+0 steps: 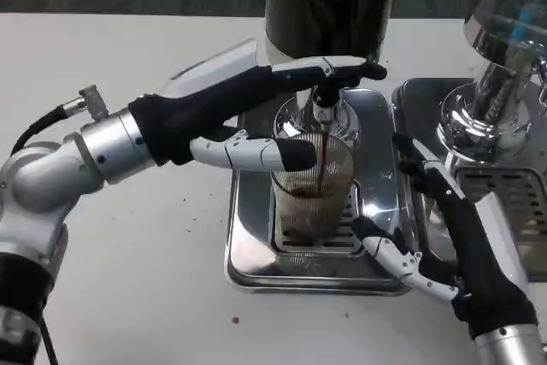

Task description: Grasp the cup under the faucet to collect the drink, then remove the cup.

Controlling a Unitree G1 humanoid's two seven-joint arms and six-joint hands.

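Left hand point(248, 113) reaches in from the picture's left, forearm angled up and right, palm side facing the dispenser. Upper fingers lie stretched along the tap lever point(338, 67), pressing on it; a lower finger point(256, 153) extends sideways and is held above the cup's mouth. Hand not wrapped around the cup; fingers spread, nothing gripped.

Cup point(312, 190) is clear and ribbed, standing upright with its long axis vertical and mouth up, directly under the faucet point(323, 113). It sits on the slotted grate of the steel drip tray point(256, 254) on the white counter point(120, 279). A thin dark stream falls from the faucet into the cup; dark drink fills the lower part.

Right hand point(436, 228) comes up from the lower right, forearm slanted up-left, fingers apart. One finger tip point(372, 230) is near the cup's base on the right side; cannot tell if it touches. Holds nothing.

A second chrome dispenser point(496, 66) with its own tray stands at the right. Small dark drops spot the counter near the tray's front.
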